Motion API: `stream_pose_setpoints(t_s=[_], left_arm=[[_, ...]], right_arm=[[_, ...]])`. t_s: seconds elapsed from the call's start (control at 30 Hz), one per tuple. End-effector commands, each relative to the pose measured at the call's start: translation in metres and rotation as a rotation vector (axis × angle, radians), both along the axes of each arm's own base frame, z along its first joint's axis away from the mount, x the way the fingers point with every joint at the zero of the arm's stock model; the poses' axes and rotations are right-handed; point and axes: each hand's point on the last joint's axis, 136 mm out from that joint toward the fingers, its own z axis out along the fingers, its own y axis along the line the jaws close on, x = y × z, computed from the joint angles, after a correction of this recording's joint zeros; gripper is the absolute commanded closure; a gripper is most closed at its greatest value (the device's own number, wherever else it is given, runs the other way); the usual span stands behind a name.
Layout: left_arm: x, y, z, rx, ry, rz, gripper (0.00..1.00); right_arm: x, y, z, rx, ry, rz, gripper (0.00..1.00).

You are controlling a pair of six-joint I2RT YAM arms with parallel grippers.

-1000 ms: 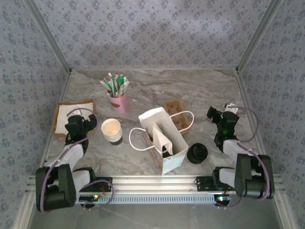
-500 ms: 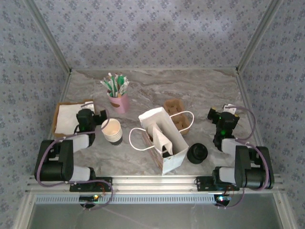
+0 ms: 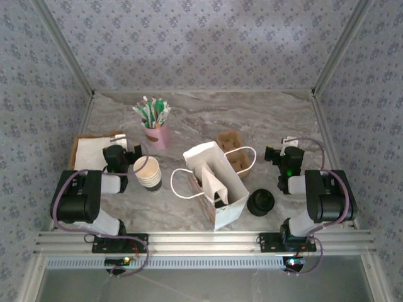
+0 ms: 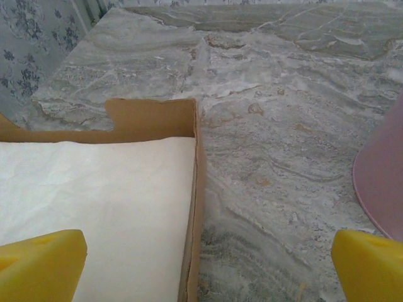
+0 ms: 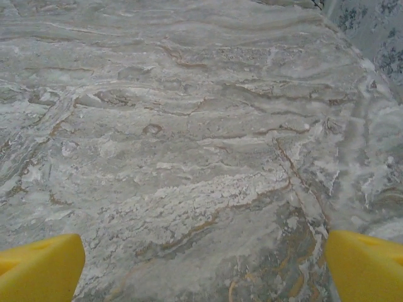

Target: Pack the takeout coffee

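A white paper bag [image 3: 217, 185] with loop handles stands open at the table's middle. Deep in its mouth a dark round lid [image 3: 218, 200] shows beside a folded white paper; I take it for the takeout coffee, its cup hidden by the bag walls. My left gripper [image 3: 117, 153] hangs open between the napkin tray and a stack of nested cups [image 3: 147, 172]. In the left wrist view its yellow fingertips [image 4: 39, 264] stand wide apart with nothing between them. My right gripper [image 3: 286, 156] is open over bare marble right of the bag, its fingertips [image 5: 38, 267] wide apart too.
A cardboard tray of white napkins [image 3: 88, 154] [image 4: 157, 116] lies at the left. A pink cup of green-and-white sticks [image 3: 155, 129] [image 4: 383, 182] stands behind it. A brown cup carrier [image 3: 232, 151] sits behind the bag, black lids [image 3: 260, 202] to its right.
Both arms have folded up. The left gripper moved right from the tray toward the cup stack. The right gripper shifted slightly left. Both stayed open.
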Motion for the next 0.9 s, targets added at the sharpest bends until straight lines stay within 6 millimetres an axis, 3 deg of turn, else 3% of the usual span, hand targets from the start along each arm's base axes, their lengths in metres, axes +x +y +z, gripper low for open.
stream_pose_setpoints(t_s=[0.0, 0.87], left_arm=[[0.0122, 0.0007, 0.0132, -0.023, -0.039, -0.018, 0.00], [0.0126, 0.0004, 0.0127, -0.030, -0.034, -0.022, 0.01]], right_arm=[[0.0134, 0.0015, 0.0148, -0.017, -0.034, 0.025, 0.00], [0.0148, 0.0082, 0.0144, -0.017, -0.030, 0.062, 0.00]])
